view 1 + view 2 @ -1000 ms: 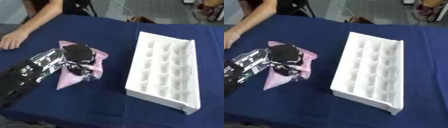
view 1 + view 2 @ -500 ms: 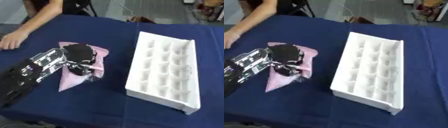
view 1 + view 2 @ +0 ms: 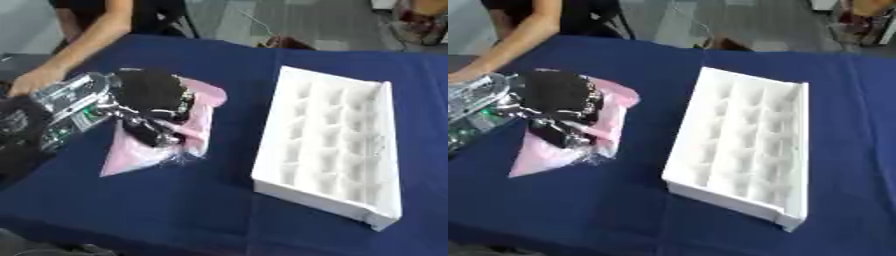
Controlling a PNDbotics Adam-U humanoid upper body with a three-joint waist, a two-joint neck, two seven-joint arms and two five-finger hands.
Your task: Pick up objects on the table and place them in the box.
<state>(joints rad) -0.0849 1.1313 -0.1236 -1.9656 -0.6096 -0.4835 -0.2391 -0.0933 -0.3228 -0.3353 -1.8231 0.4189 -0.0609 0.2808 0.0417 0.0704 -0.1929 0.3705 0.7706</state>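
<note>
A pink plastic bag (image 3: 149,150) is held just above the blue table to the left of the white box (image 3: 337,145), which is divided into several compartments. My left hand (image 3: 153,100) comes in from the left and is on top of the bag, its black fingers curled down over the pink plastic and gripping it. The bag's lower corner spreads out toward the table's front. My right hand shows in neither view.
A person's bare hand (image 3: 35,79) rests on the blue tablecloth (image 3: 201,210) at the far left, just behind my left arm. Chairs and floor lie beyond the far table edge.
My left hand has risen a little with the pink bag and its fingers have curled further round the plastic. The box has stayed in place.
</note>
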